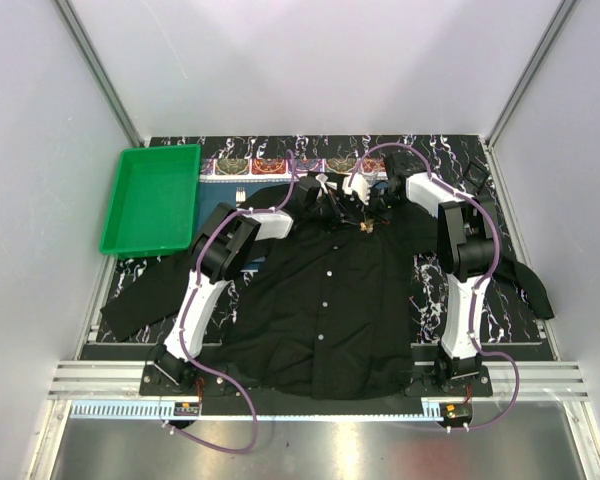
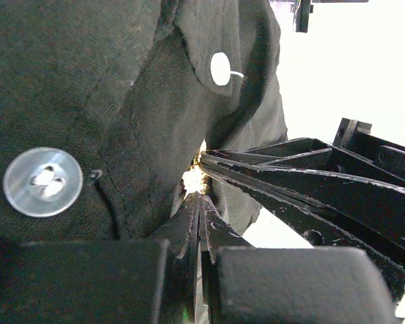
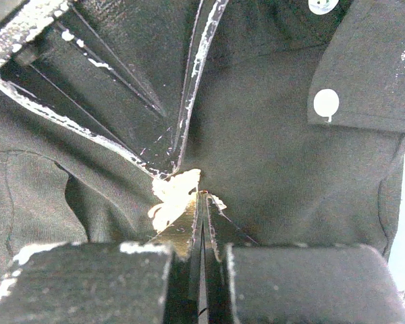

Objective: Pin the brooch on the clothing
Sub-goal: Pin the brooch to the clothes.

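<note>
Brooch [image 3: 170, 199] on shirt [image 1: 330, 300] by collar, near table's [image 1: 427, 292] far edge. L gripper [image 2: 200, 199] & R gripper [image 3: 202, 199] both clenched, tips at it; can't tell which grips. Tiny, stiff, prob. light; cloth soft. Pinch by rim.

left arm [image 1: 215, 265], right arm [image 1: 462, 245] crowding collar [image 3: 371, 74], green tray [image 1: 150, 200] left

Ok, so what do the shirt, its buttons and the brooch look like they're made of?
The shirt: matte black cloth, likely cotton or a blend; a fine textile grain shows close up. Its buttons: pale and glossy, probably plastic or shell; the sheen leaves that open. The brooch: bright golden, probably metal, though glare washes out its surface.
</note>
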Robot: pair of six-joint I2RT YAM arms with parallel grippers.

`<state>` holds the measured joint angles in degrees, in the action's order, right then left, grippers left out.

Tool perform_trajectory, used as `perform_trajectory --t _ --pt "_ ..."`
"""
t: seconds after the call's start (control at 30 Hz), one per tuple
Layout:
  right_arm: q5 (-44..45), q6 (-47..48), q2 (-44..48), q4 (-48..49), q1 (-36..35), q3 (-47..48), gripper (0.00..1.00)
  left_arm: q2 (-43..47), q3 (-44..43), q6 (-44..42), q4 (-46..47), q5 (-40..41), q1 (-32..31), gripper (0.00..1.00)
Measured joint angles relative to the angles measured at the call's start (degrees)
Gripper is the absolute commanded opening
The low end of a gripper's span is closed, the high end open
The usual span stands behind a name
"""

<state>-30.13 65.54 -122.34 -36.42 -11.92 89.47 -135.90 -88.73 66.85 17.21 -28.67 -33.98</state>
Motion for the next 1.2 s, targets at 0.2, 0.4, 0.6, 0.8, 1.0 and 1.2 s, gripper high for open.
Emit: perform_trajectory --t 0.2,0.4,0.6,0.8,1.0,1.2 --pt "0.52 0.15 0.55 1.05 -0.20 -0.85 0.12 0.00 0.00 0.15 -0.09 0.02 0.02 0.00" --pt "0.68 0.24 0.96 1.95 -0.20 -1.53 0.19 0.00 0.00 0.13 -0.20 0.00 0.02 0.00" --pt "0.81 0.70 1.60 3.58 -0.17 -2.69 0.22 0.00 0.00 0.13 -0.22 0.00 0.02 0.00" --pt "0.76 0.96 2.08 4.26 -0.02 -3.45 0.23 0.00 0.00 0.13 -0.28 0.02 0.04 0.00" --pt "0.70 1.62 2.73 5.03 0.04 -4.35 0.24 0.00 -0.04 0.11 -0.46 0.02 0.04 0.00" --pt "0.66 1.90 3.26 4.83 0.57 -4.76 0.24 0.00 -0.17 0.13 -0.85 0.04 0.04 0.00"
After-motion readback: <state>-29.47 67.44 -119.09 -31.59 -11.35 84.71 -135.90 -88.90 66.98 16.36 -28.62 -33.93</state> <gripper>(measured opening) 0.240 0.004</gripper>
